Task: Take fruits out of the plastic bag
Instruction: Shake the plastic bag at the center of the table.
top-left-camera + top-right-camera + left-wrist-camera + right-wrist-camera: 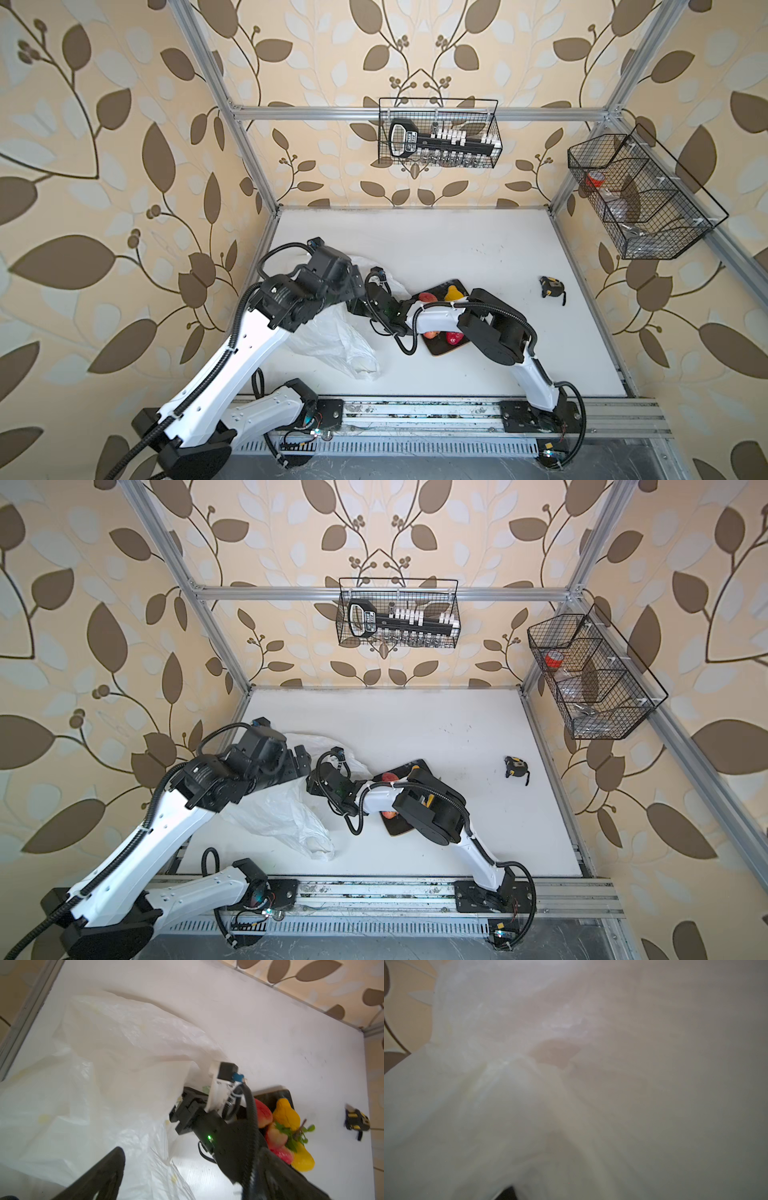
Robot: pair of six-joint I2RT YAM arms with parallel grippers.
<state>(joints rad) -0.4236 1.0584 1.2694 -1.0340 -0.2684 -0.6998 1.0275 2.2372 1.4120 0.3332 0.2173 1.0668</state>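
My right gripper (174, 1119) is inside the mouth of the plastic bag (332, 332), which lies crumpled toward the worktop's left edge. Film hides its fingers, so I cannot tell whether they grip anything. My left gripper (302, 764) hovers over the bag, jaws apart and empty, likely placed to pin it. Several fruits (286, 1113) sit piled on the black tray (270, 1095) mid-worktop, outside the bag. A pinkish blur (556, 1051) behind the film may be another.

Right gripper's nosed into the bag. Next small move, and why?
Probably ease the right gripper slightly deeper into the plastic bag, toward the pinkish blur its wrist view shows behind film. Several fruits already sit on the tray; that blur may be another, though it is unclear.
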